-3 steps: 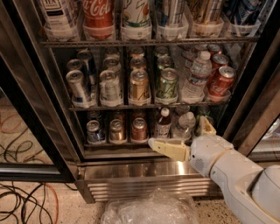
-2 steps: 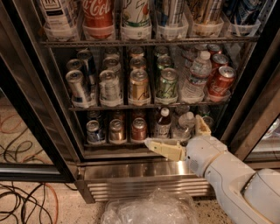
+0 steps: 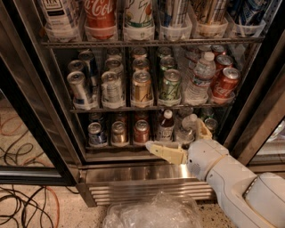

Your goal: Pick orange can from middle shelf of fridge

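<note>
The orange can [image 3: 141,88] stands at the front of its lane on the middle shelf [image 3: 89,109] of the fridge [image 3: 133,174], between a silver can [image 3: 111,89] and a green can [image 3: 170,86]. More orange cans line up behind it. My gripper [image 3: 174,134] is open and empty, low in front of the bottom shelf and right of the orange can's lane. One cream finger [image 3: 164,152] points left and the other finger [image 3: 203,129] points up. It sits below the orange can and touches no can.
Red Coca-Cola cans [image 3: 225,82] and a water bottle [image 3: 199,78] stand at the right of the middle shelf. Tall cans [image 3: 100,13] fill the rack above. Small cans and bottles [image 3: 165,127] sit on the bottom rack. A crumpled clear plastic bag [image 3: 153,213] and cables [image 3: 22,196] lie on the floor.
My arm and gripper have shifted slightly to the left in front of the bottom shelf. The cans have not moved.
</note>
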Controlling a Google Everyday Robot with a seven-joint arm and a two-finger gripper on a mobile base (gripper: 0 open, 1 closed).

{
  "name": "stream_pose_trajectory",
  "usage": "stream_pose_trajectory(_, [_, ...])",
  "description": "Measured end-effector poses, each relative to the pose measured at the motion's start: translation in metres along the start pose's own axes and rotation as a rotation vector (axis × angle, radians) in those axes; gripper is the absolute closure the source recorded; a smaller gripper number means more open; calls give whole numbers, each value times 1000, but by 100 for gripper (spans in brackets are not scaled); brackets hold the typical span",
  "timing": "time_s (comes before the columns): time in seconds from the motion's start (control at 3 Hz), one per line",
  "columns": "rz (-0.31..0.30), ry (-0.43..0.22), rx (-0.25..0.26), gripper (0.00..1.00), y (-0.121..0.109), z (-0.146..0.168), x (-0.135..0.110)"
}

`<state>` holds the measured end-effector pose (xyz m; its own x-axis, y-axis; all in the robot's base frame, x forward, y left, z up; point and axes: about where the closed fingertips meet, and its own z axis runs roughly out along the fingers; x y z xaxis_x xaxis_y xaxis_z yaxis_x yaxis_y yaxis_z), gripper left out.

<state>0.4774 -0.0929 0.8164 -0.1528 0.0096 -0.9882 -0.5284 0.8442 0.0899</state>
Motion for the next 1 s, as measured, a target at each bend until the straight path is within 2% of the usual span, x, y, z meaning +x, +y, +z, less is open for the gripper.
stream_pose_trajectory(0.33, [-5,-27,-8,0,0,0,-3])
stream_pose_trajectory(1.0, [-32,-147,-25,0,3,6,-18])
